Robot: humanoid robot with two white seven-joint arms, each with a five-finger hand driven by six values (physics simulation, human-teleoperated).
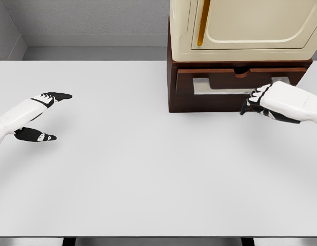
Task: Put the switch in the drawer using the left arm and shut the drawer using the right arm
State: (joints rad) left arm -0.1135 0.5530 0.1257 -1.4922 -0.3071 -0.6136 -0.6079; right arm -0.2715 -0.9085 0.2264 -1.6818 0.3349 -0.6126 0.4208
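White desk (148,169) holds a brown drawer (240,84), upper right, part open; left hand (43,115) open, right hand (258,102) curled, empty; switch unseen.

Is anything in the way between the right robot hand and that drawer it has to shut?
Nothing visible. The right robot hand is already at the front of the brown drawer, which is open only slightly. The left robot hand is far off over the white table.
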